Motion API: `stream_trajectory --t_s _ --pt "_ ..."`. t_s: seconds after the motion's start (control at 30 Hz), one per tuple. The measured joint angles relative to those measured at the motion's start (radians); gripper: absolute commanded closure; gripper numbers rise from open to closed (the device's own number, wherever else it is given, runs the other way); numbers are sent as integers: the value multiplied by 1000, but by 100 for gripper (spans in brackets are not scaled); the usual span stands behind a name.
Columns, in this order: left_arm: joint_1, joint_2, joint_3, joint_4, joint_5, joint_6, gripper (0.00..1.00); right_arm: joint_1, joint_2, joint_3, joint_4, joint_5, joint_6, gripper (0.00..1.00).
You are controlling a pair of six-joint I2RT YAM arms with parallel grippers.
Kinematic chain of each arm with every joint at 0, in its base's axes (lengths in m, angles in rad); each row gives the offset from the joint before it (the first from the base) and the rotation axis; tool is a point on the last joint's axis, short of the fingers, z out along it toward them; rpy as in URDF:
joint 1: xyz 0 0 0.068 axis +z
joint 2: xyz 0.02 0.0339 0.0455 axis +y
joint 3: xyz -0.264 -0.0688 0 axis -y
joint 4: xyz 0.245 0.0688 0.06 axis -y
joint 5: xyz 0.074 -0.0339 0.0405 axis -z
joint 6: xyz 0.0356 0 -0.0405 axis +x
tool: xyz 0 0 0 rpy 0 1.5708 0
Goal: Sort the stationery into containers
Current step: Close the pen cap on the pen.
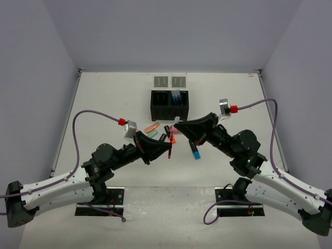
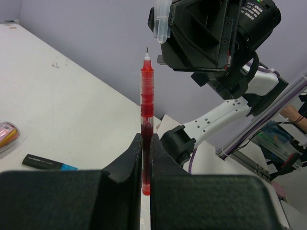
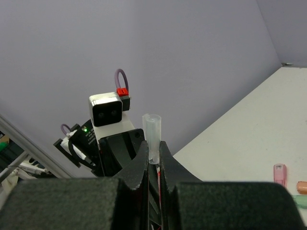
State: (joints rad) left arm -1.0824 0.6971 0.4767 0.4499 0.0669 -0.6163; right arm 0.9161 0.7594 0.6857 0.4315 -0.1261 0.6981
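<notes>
My left gripper point(image 1: 168, 149) is shut on a thin red pen point(image 1: 170, 139) and holds it above the table; in the left wrist view the pen point(image 2: 147, 110) stands between the jaws, bare tip outward. My right gripper point(image 1: 179, 124) is shut on a small clear cap point(image 1: 176, 120), which shows in the right wrist view point(image 3: 153, 135). The cap point(image 2: 163, 21) hangs a little above and to the right of the pen's tip, apart from it. The black two-compartment box point(image 1: 169, 105) stands behind, with blue pens point(image 1: 177, 96) in its right compartment.
Two light-grey dotted trays point(image 1: 162, 81) point(image 1: 178, 81) lie behind the box. Loose on the table under the grippers are a salmon highlighter point(image 1: 151, 127), a green one point(image 1: 152, 134), an orange one point(image 1: 171, 136) and a blue-ended one point(image 1: 194, 149).
</notes>
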Motion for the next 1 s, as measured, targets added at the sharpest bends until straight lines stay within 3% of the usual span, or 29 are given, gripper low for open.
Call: stream_trajectory --t_s 1.0 --pt "0 -2 0 -18 4 0 100 0 28 0 -68 -36 -10 100"
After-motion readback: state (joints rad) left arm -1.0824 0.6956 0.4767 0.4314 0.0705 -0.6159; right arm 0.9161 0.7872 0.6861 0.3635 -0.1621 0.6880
